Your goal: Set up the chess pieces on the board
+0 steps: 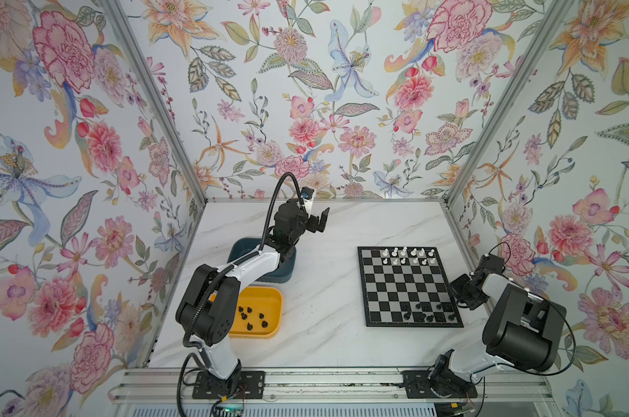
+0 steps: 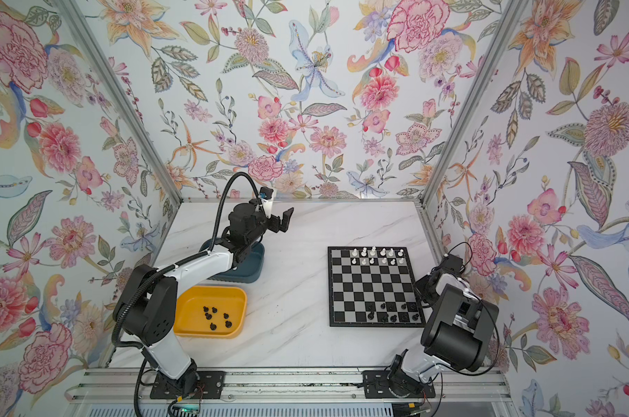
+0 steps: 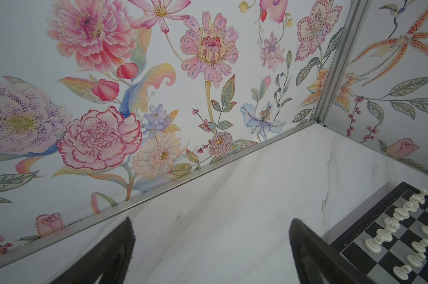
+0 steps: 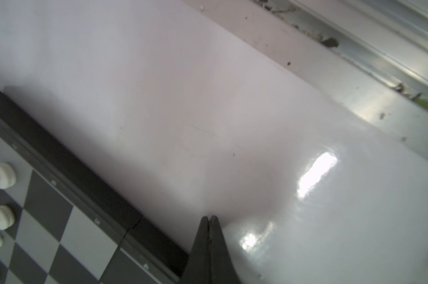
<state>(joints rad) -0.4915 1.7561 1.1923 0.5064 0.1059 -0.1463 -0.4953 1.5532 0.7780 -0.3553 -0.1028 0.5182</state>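
The board [image 1: 403,285] [image 2: 369,285] lies on the right of the marble table. White chess pieces [image 1: 407,254] [image 3: 392,221] [image 4: 0,175] stand in its two far rows. Black chess pieces [image 1: 428,312] stand in its two near rows, and several more black ones [image 1: 243,316] [image 2: 208,316] lie in a yellow tray [image 1: 273,299]. My left gripper [image 1: 318,220] [image 2: 284,220] [image 3: 211,220] is raised over the far middle of the table, open and empty. My right gripper [image 1: 455,289] [image 4: 210,216] is shut on nothing, low beside the board's right edge.
A teal tray [image 1: 286,270] [image 2: 255,267] sits behind the yellow one, largely hidden under my left arm. Flowered walls with metal corner posts close in the table on three sides. A metal rail [image 1: 306,382] runs along the front edge.
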